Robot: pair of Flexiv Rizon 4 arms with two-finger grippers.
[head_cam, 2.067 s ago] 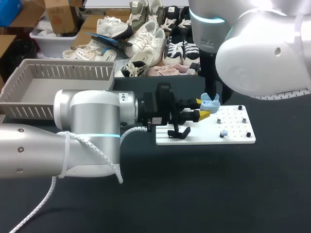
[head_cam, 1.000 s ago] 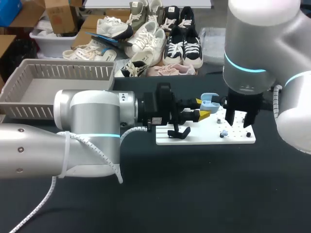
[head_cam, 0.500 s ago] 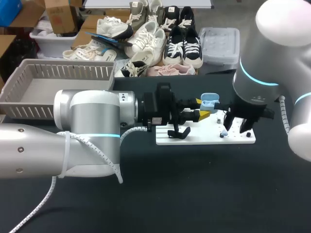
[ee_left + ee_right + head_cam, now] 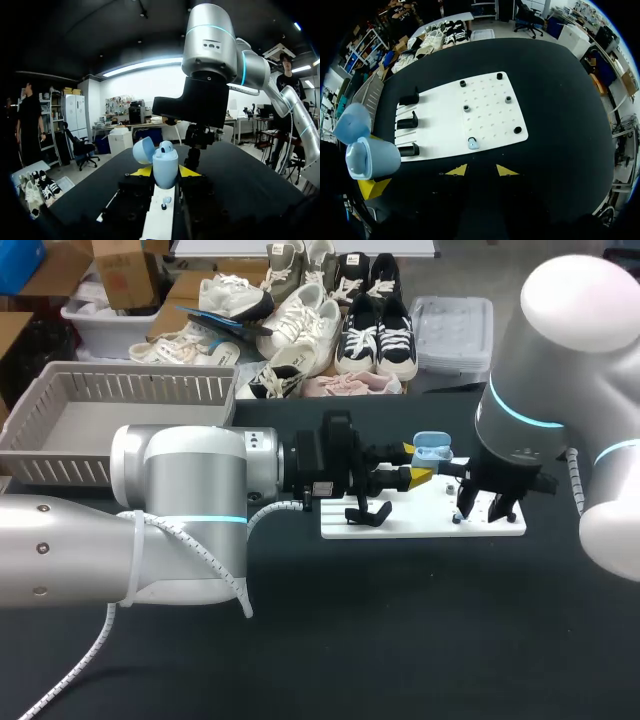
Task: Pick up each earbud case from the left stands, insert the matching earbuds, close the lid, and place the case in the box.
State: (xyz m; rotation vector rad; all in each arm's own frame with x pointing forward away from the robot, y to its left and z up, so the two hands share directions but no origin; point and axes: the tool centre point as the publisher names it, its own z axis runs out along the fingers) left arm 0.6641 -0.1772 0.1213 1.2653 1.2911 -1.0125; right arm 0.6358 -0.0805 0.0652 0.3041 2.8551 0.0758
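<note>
Right gripper (image 4: 481, 170) hangs over the board's (image 4: 485, 105) near edge. Its fingers are partly open and hold nothing. A loose earbud (image 4: 473, 144) lies on the board just ahead of them. Left gripper (image 4: 162, 171) is clamped on the blue case (image 4: 165, 167) above the board's far edge, lid open, with a seated earbud (image 4: 166, 146) inside. The basket (image 4: 60, 455) sits at the desk's far left corner.

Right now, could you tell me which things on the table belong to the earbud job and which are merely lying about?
Job: open blue earbud case, held in the left tool; loose earbud on the white board, ahead of the open right tool; grey basket.
Lying about: three empty black stands; small pegs on the board.
</note>
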